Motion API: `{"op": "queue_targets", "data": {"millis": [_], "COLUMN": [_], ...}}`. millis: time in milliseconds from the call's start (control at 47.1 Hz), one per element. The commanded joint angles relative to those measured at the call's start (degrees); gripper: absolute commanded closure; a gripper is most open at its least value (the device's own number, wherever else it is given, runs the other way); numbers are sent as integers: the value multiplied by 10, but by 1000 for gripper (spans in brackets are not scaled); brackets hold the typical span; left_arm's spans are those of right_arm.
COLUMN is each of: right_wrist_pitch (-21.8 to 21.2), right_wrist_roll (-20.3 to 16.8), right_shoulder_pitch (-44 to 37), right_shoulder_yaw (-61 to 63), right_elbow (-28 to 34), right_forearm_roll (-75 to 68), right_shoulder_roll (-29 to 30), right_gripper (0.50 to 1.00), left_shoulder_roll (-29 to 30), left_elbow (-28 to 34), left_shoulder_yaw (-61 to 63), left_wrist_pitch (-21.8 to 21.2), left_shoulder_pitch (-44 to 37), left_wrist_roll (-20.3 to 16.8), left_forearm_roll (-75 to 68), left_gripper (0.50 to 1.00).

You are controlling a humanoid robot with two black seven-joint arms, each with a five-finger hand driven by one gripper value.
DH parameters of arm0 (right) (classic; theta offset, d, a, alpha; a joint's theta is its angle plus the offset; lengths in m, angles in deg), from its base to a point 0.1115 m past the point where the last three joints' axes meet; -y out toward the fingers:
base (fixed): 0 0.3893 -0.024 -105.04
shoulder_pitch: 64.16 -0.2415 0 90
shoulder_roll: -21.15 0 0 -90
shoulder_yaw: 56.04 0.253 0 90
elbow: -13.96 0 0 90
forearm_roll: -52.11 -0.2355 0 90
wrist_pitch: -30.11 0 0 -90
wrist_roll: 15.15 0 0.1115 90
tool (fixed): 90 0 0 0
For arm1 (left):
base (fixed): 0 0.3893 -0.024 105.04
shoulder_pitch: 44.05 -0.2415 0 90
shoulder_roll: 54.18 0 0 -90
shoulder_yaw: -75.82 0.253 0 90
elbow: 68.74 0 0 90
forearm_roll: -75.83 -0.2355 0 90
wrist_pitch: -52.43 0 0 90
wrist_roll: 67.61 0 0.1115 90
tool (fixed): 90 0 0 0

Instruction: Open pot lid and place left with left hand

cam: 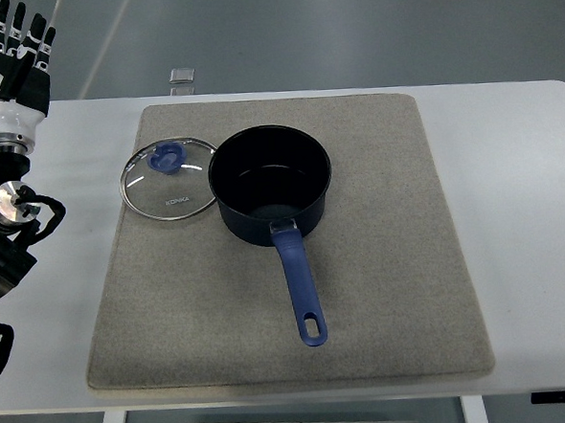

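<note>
We are holding our left hand [18,45] up beyond the table's far left corner, fingers straight and gripping nothing, since the glass lid [170,178] is lying flat on the mat [382,263], touching the open pot [271,181] on its left.

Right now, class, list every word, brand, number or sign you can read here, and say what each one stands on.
"KONKA": faint pale lettering on the glass lid, below its blue knob; small, so the reading is only probable.
Blue pot, grey mat, white table, left hand: no readable text.
</note>
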Motion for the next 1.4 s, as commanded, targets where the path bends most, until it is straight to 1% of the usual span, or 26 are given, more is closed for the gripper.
{"op": "queue_targets", "data": {"millis": [0, 424, 615, 1104, 1189, 1380], "right_wrist_pitch": [0, 0, 0, 0, 0, 0], "right_wrist_roll": [0, 0, 0, 0, 0, 0], "right_shoulder_pitch": [0, 0, 0, 0, 0, 0], "right_shoulder_yaw": [0, 0, 0, 0, 0, 1], "right_elbow": [0, 0, 0, 0, 0, 0], "right_forearm_roll": [0, 0, 0, 0, 0, 0], "right_shoulder_roll": [0, 0, 0, 0, 0, 0], "right_gripper": [585, 585, 585, 585, 585, 585], "left_shoulder_roll": [0, 0, -17, -20, -20, -20], "left_elbow": [1, 0, -2, -2, -4, -4], "left_shoulder_yaw": [0, 6, 8, 9, 10, 10], "left_wrist_pitch": [0, -1, -4, -16, -29, -30], "left_shoulder_pitch": [0, -2, 0, 88, 91, 91], "left_wrist_roll": [0, 0, 0, 0, 0, 0], "left_forearm_roll": [1, -1, 0, -2, -5, -5], "left_gripper": [510, 510, 510, 510, 510, 510]}}
